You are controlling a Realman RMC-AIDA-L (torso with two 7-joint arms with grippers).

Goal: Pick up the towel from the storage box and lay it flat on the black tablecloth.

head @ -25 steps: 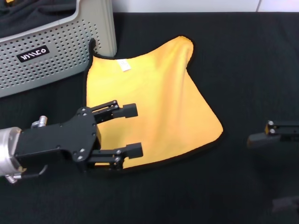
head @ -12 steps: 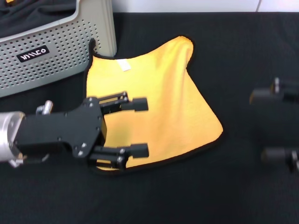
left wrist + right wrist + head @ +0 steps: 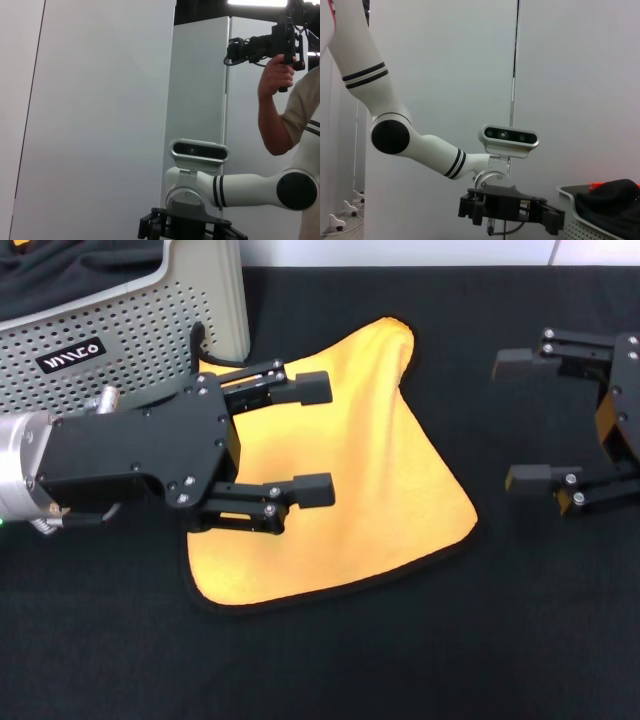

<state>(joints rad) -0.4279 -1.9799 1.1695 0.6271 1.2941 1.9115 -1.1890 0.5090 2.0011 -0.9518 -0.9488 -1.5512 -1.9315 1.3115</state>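
Orange towel: we saw it spread on the black tablecloth, beside the storage box.
Left claw: apart, empty, over the towel.
Right claw: apart, clear.
Risk: we judged a low finger could snag and rumple it.

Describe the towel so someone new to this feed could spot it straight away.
Start from the black tablecloth that covers the work surface, with the perforated grey storage box at its far left corner. Just right of the box lies the towel, spread orange-yellow side up beneath the open left gripper. It is the only bright patch on the cloth, edged in thin black.
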